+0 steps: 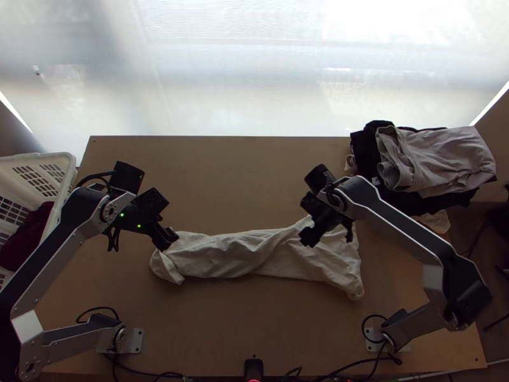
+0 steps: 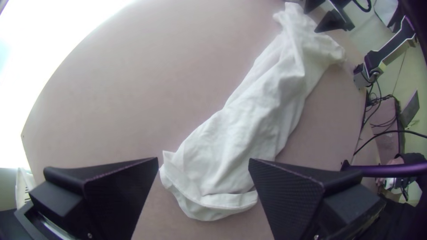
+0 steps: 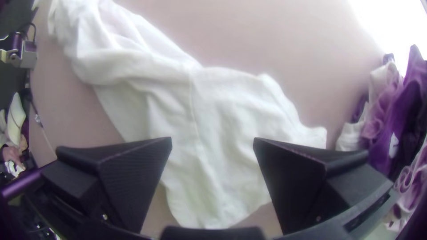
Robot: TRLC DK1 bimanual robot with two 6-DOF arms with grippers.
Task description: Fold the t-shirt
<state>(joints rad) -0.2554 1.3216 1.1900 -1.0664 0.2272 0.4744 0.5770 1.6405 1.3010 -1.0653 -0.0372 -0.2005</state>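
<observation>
Your left gripper [image 1: 167,239] has its fingers spread wide with nothing between them, over one end of the t-shirt; your right gripper [image 1: 329,234], likewise wide and empty, is above the broader end. Between them you have the white t-shirt [image 1: 254,254] lying bunched in a long, rumpled strip across the table [image 1: 242,178]; farther out, piled clothes [image 1: 439,156] at the far right corner, white basket [image 1: 38,156] at left.

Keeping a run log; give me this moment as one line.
shirt: bunched in a long strip on table; left claw: open, at narrow end; right claw: open, over wide end; held: nothing; fold: not done
</observation>
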